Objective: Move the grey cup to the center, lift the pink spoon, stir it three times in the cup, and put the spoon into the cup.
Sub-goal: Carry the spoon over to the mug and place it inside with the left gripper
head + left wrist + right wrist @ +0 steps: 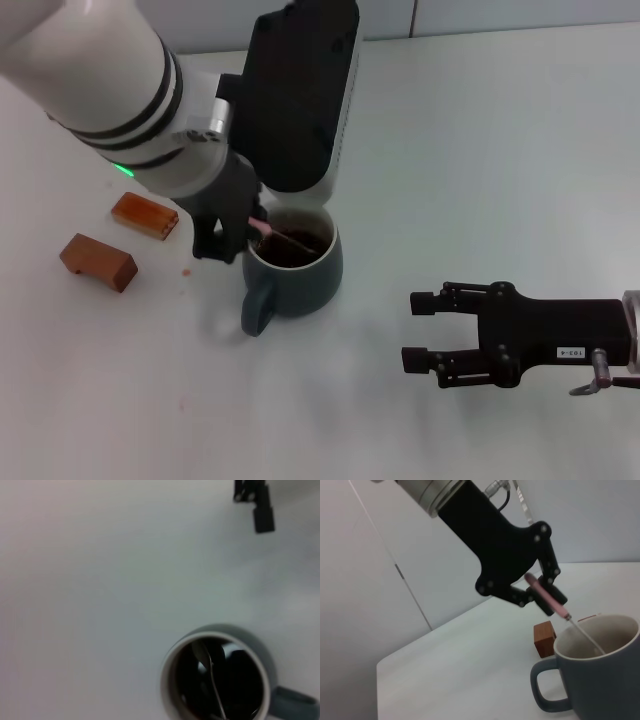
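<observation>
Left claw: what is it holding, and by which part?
The left claw grips the slim pink-handled metal spoon by its pink handle, bowl end down in the rounded blue-grey ceramic mug.

The left arm is seen reaching in from the upper left of the head view, its white forearm banded in black with a green light lit on the underside. Its wrist is bent downward, and the left pincer (243, 232) is closed on the pink handle of the spoon (547, 595), held at a slant near the frame's centre. The right arm is laid low along the lower right of the head view, pointing toward the left of the frame. The right pincer (418, 330) is held open, its two fingers well apart.
</observation>
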Robot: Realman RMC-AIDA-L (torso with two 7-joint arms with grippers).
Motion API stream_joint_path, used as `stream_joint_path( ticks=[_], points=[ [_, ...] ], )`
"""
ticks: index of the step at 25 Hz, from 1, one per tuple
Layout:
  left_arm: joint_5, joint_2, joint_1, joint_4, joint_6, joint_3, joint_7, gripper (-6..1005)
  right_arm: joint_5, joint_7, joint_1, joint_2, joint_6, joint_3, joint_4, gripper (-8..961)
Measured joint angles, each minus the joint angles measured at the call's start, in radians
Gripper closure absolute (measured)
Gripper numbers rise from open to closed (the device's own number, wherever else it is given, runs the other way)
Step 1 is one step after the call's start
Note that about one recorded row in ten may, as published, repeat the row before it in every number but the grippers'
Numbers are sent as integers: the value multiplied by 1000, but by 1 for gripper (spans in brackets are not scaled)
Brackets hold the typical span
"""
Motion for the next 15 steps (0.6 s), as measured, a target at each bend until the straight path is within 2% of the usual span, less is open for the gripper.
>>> stream_joint_path(
  ticks=[2, 4, 8, 9, 11, 12, 13, 14, 15],
  points=[
    [-22, 0, 6, 1, 0, 0, -4, 861, 0, 1, 0, 0, 0, 0, 0, 135],
    [-116, 2, 35, 12, -12, -39, -9, 861, -1, 4, 1, 0, 0, -1, 0, 135],
    [-155, 4, 45, 16, -17, -63, -4, 774, -1, 9, 2, 0, 1, -2, -1, 135],
    [-250, 8, 80, 38, -32, -155, 30, 752, -1, 9, 2, 0, 1, -2, -1, 135],
    [-274, 8, 95, 51, -34, -188, 45, 709, -2, 9, 1, 0, 2, -2, -1, 135],
    [-274, 8, 95, 51, -34, -188, 45, 652, -2, 9, 1, 0, 2, -2, -1, 135],
    [-372, 10, 148, 106, -34, -290, 92, 595, -1, 9, 0, 0, 2, -2, -1, 135],
    [-372, 10, 148, 106, -34, -290, 92, 537, -1, 8, -1, 0, 2, -2, -1, 135],
    [-423, 10, 178, 128, -35, -349, 116, 480, 1, 6, -2, 0, 2, -2, -1, 134]
  ],
)
